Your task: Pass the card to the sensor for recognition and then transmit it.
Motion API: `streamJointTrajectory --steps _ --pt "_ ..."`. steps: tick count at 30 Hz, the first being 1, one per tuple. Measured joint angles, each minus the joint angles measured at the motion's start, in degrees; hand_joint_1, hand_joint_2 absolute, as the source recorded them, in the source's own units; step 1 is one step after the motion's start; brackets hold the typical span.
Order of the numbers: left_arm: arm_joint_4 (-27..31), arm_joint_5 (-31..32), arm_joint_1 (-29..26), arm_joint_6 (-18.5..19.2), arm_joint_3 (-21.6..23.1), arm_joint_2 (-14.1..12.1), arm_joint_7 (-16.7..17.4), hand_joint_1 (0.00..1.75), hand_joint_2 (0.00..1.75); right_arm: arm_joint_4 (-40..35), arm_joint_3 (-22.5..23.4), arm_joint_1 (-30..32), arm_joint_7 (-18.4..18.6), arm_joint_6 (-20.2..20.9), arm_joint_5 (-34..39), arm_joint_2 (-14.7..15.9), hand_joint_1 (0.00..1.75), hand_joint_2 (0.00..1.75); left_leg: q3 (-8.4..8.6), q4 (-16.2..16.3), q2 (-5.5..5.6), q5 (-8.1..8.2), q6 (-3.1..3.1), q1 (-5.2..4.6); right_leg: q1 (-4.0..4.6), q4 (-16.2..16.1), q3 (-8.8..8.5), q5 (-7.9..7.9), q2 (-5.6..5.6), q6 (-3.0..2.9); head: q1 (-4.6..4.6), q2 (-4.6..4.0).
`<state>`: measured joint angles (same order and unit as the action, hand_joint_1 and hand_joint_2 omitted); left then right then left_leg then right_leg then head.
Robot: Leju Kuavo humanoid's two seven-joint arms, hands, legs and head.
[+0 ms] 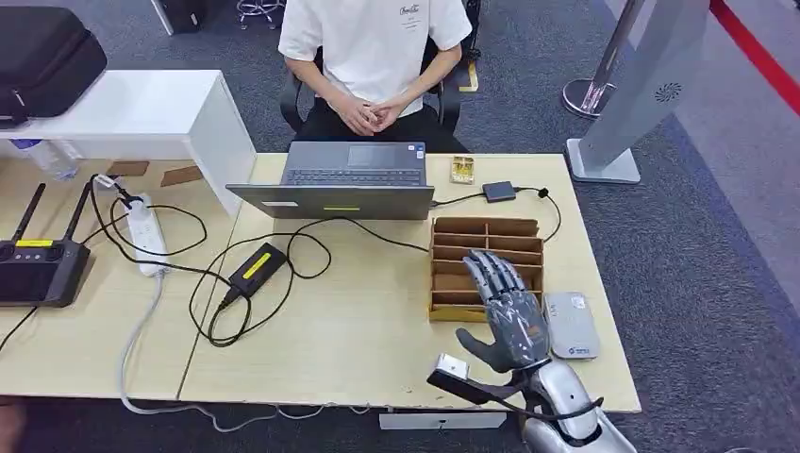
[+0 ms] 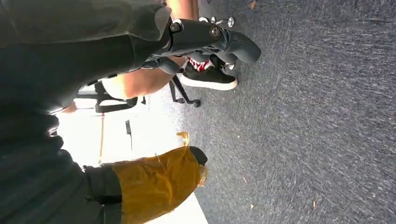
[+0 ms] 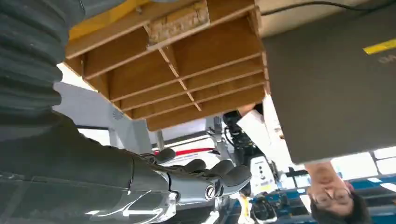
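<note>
My right hand [image 1: 509,311] hovers flat over the near right part of a slotted wooden box [image 1: 453,247], with its fingers spread and nothing in them. The right wrist view shows those fingers [image 3: 205,179] stretched out beside the box's [image 3: 177,70] dividers. A pale, card-like piece [image 3: 180,23] lies in one slot; I cannot tell whether it is the card. A grey-white card sensor [image 1: 571,324] lies on the table just right of the hand. In the left wrist view my left hand [image 2: 210,39] hangs above the carpet, its fingers extended and holding nothing.
A laptop [image 1: 349,179] stands behind the box, with its back [image 3: 336,79] to me and a person [image 1: 373,57] seated beyond it. Cables, a power brick [image 1: 257,267] and a power strip [image 1: 146,236] cover the table's left half. A grey kiosk stand [image 1: 632,104] stands on the floor at far right.
</note>
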<state>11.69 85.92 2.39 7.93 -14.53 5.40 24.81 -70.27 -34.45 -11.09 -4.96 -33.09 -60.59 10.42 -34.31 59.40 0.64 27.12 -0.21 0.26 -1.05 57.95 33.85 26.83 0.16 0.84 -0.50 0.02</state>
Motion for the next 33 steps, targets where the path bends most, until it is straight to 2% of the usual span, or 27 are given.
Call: streamJointTrajectory --steps 6,15,25,33 --pt "0.0 0.1 0.0 0.0 0.0 0.1 0.0 0.00 1.75 3.7 -0.7 -0.9 0.0 0.0 0.1 -2.3 0.00 1.75 0.00 0.0 0.00 0.00 0.00 0.00 0.00 0.0 0.01 0.00 0.00 0.00 -0.02 0.00" --pt "0.0 0.2 0.0 0.3 0.0 0.1 0.1 0.00 1.75 7.9 -0.8 -1.9 -0.4 -0.7 1.5 -3.8 0.00 1.75 0.00 0.0 0.00 0.00 0.00 0.00 0.00 0.0 0.00 0.00 0.00 0.00 -0.02 0.00" --pt "0.0 0.3 0.1 0.5 0.0 0.1 0.1 0.00 1.75 14.9 -0.8 -4.0 1.2 -4.9 -2.4 -5.7 0.00 1.75 0.00 0.0 0.00 0.00 0.00 0.00 0.00 0.0 0.01 0.00 0.00 0.00 0.00 0.00" --pt "0.0 0.4 0.1 0.6 0.0 0.1 0.1 0.00 1.75 18.7 -0.7 -4.9 1.4 -5.8 -2.8 -6.2 0.00 1.75 0.00 0.0 0.00 0.00 0.00 0.00 0.00 0.0 0.00 0.00 0.00 0.00 0.00 0.00"
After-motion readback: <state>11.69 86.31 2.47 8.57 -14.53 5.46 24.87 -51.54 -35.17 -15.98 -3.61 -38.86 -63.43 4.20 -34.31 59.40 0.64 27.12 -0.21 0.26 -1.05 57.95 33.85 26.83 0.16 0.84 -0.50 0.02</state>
